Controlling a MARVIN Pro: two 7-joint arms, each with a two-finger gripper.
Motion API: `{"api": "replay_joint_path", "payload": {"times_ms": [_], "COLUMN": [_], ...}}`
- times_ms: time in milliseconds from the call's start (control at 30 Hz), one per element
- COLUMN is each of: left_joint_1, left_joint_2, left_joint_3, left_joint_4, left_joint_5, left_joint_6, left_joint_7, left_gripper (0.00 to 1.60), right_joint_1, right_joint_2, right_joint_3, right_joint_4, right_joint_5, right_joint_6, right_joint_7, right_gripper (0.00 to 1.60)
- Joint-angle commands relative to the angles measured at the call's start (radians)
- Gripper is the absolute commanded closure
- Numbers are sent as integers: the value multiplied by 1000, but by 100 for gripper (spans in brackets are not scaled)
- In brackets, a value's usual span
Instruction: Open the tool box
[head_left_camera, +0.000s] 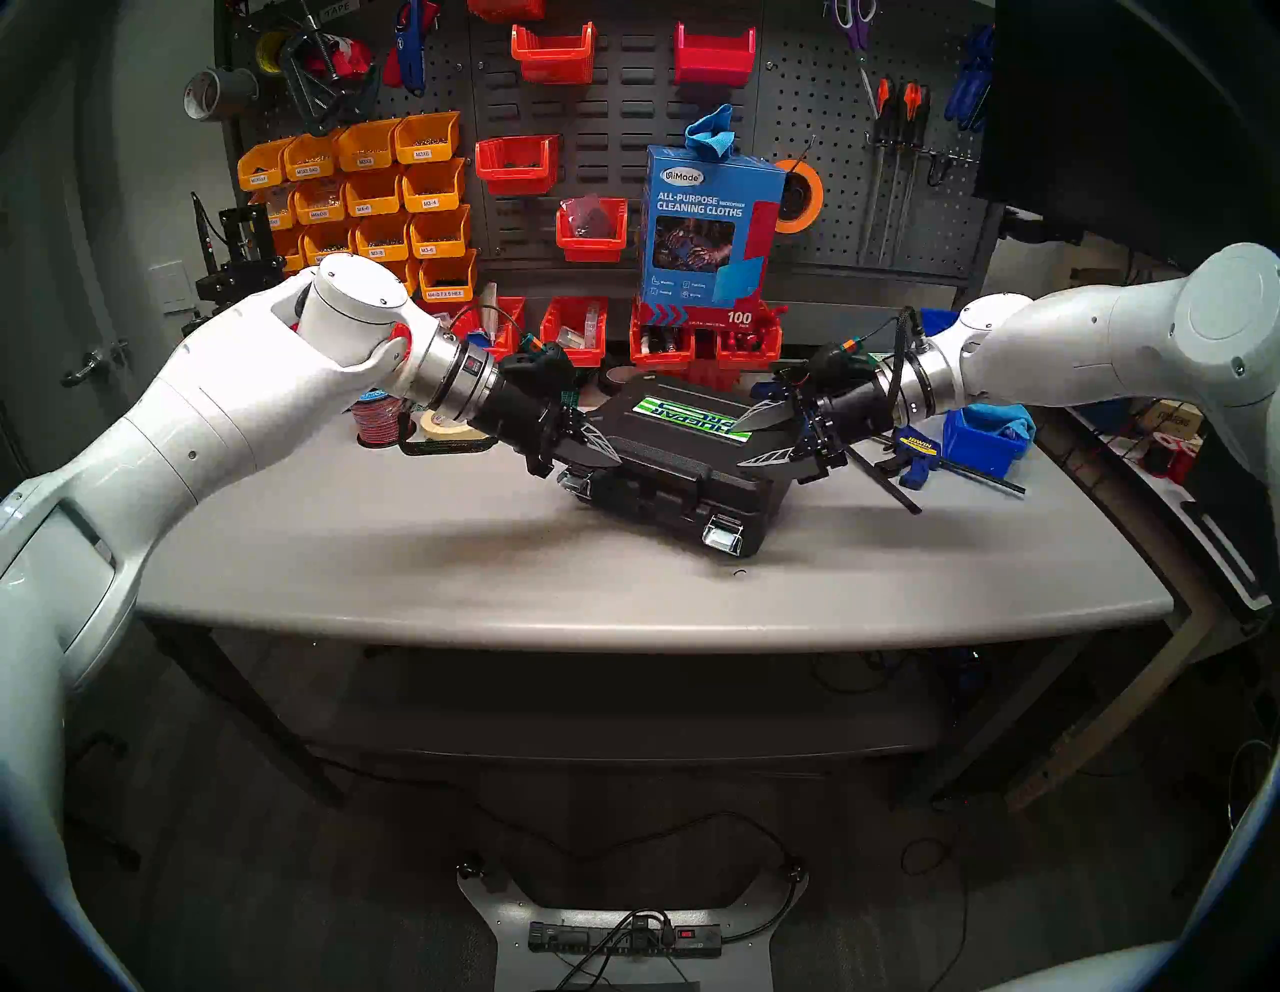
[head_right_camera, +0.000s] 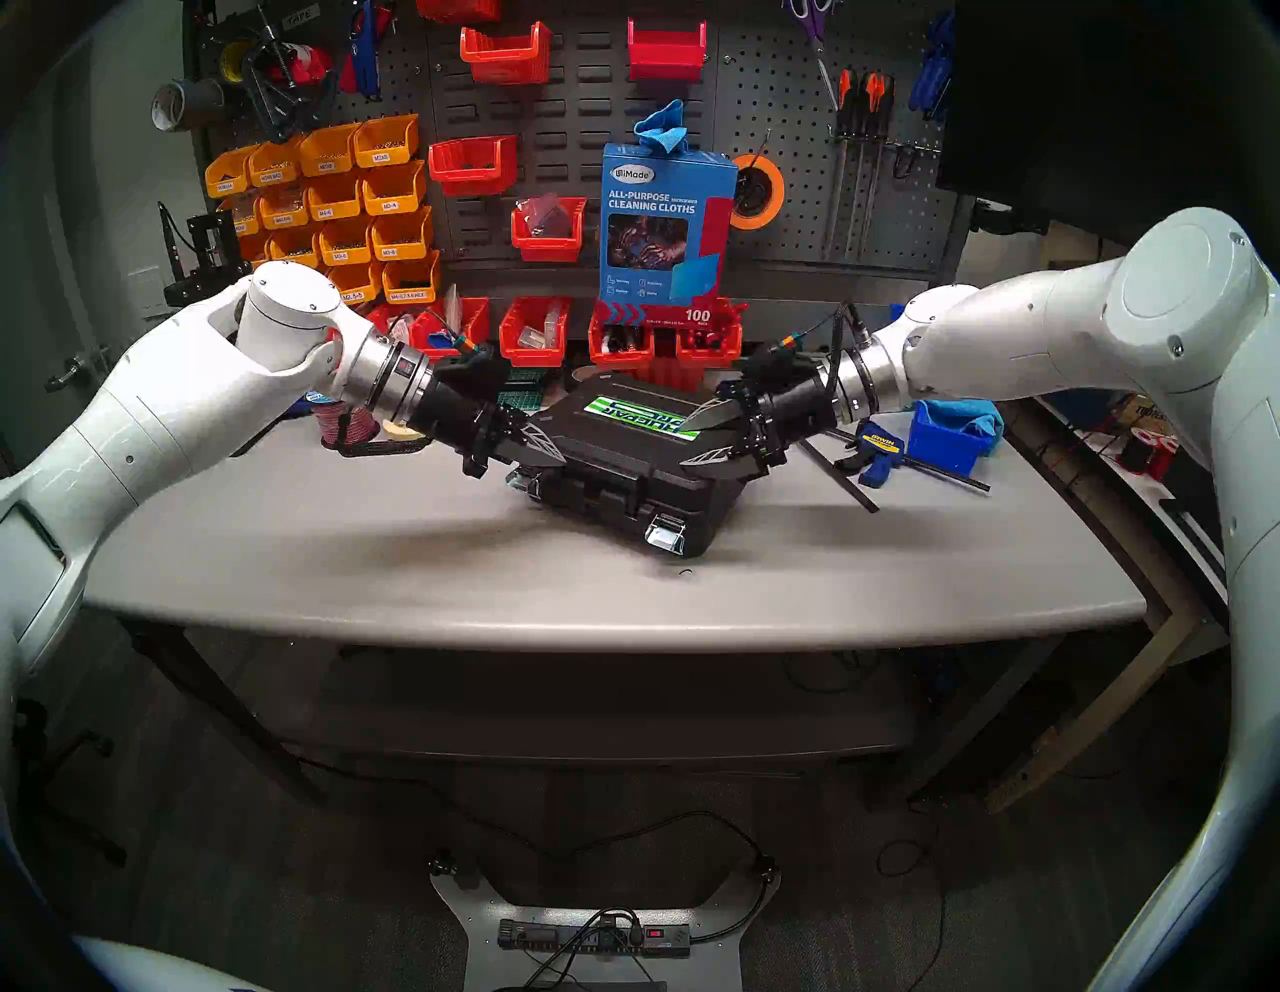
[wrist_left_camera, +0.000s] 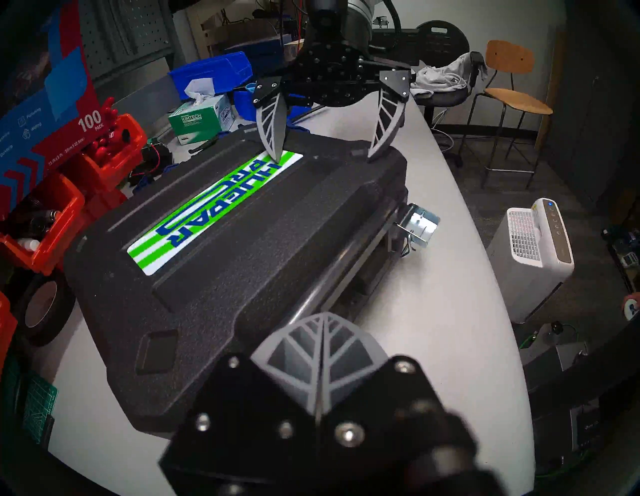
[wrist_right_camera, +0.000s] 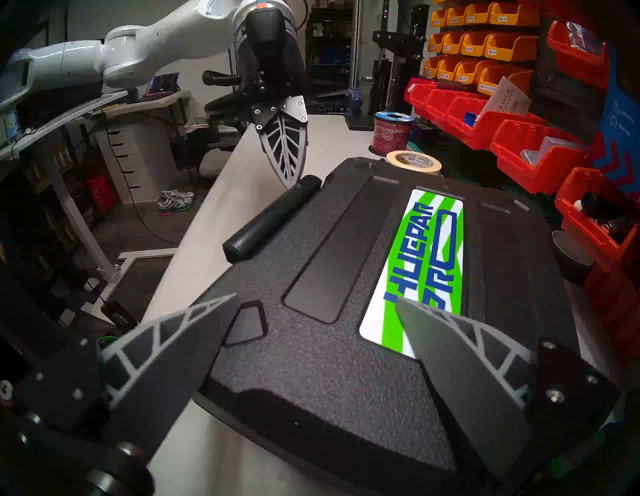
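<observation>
Black moulded plastic tool box (head_left_camera: 682, 454) lid down; left gripper (head_left_camera: 601, 452) closed empty at 9 o'clock, right gripper (head_left_camera: 760, 438) spread wide at 3.

The left gripper (head_left_camera: 601, 447) covers the tool box (head_left_camera: 665, 443) corner above one latch (head_left_camera: 575, 479), so that latch shows only partly beneath it.

One tool box (head_left_camera: 665, 443), two latches (head_left_camera: 724, 537) – perhaps both unclasped, two grippers (head_left_camera: 601, 454).

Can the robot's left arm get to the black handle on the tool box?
Probably yes. The left pincer, shut, has its tips right by the handle on the tool box, with nothing between them.
</observation>
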Motion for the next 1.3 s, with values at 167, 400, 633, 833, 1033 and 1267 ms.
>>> {"api": "replay_joint_path", "payload": {"times_ms": [167, 400, 633, 833, 1033, 1267], "left_joint_1": [-23, -17, -15, -21, -18, -10], "left_joint_2": [-15, -30, -48, -56, -61, -26], "left_joint_3": [-57, -64, -67, -74, -91, -105], "left_joint_4": [-1, 15, 47, 78, 111, 108], "left_joint_5": [-48, -60, -71, -78, -97, -106], "left_joint_6": [-23, -32, -48, -65, -89, -125], "left_joint_7": [0, 5, 3, -6, -22, -56], "left_gripper": [160, 160, 160, 160, 160, 160], "right_joint_1": [-48, -7, 33, 58, 97, 106], "right_joint_2": [-34, -39, -50, -59, -76, -111], "right_joint_3": [-69, -90, -112, -126, -133, -137], "right_joint_4": [-41, -52, -67, -79, -104, -128], "right_joint_5": [-58, -65, -74, -81, -83, -81], "right_joint_6": [-31, -63, -83, -95, -101, -89], "right_joint_7": [23, 12, -3, -12, -28, -46], "right_gripper": [0, 0, 0, 0, 0, 0]}}
